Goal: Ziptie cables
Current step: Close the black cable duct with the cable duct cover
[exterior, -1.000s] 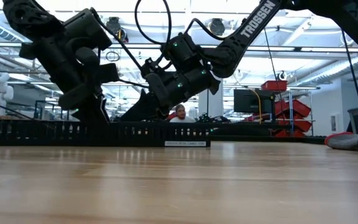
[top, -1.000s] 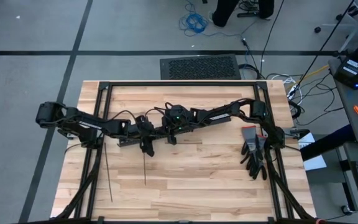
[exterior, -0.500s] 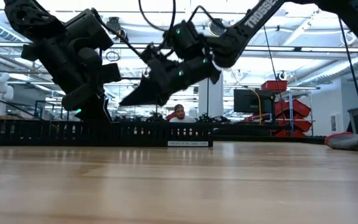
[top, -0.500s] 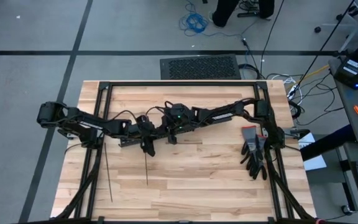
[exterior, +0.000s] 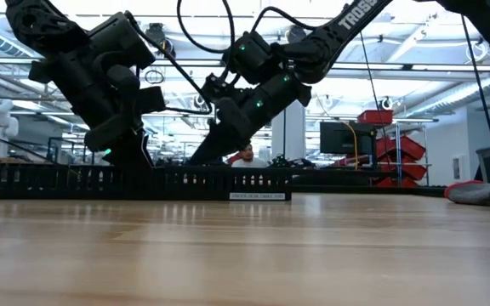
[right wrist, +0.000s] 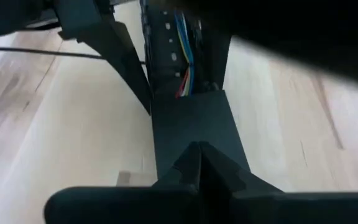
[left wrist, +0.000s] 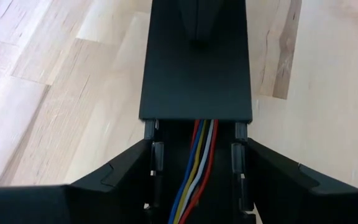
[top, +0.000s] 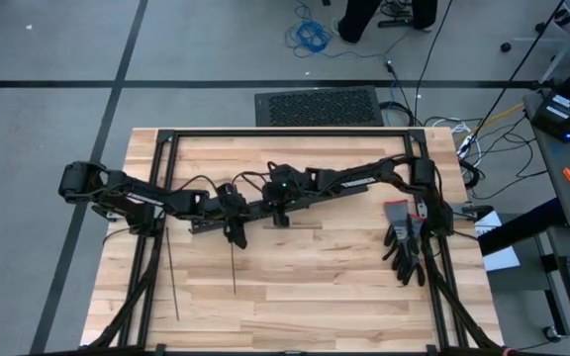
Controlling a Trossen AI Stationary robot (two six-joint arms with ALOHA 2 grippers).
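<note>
Cables (left wrist: 199, 163) red, blue, yellow, white; duct (left wrist: 195, 68) black; table (top: 344, 287) pale wood.
</note>
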